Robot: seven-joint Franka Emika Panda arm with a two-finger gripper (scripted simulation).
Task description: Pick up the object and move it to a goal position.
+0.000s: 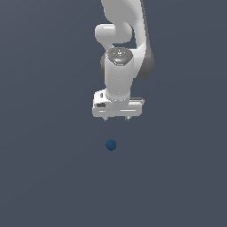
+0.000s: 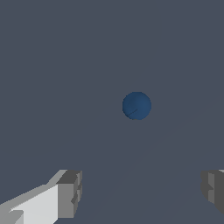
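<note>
A flat slate-grey ground fills both pictures edge to edge, with no markings on it.

The white arm comes down from the top centre of the exterior view, its rounded links stacked one below the other, and ends in a broad white block just above the middle of the frame.

Under that block sits the gripper, pointing straight down. Its two short fingers show as small stubs well apart from each other, one toward the exterior view's left and one toward its right. In the wrist view the fingers appear as grey pads at the two lower corners, with a wide stretch of bare ground between them. The gripper is spread wide and has hold of nothing.

The ball, small, dark blue and smooth, lies a little below the centre of the exterior view, beneath the gripper and slightly toward the left finger's side, clearly apart from both fingers. In the wrist view the ball sits near mid-frame, beyond the fingertips and untouched.
</note>
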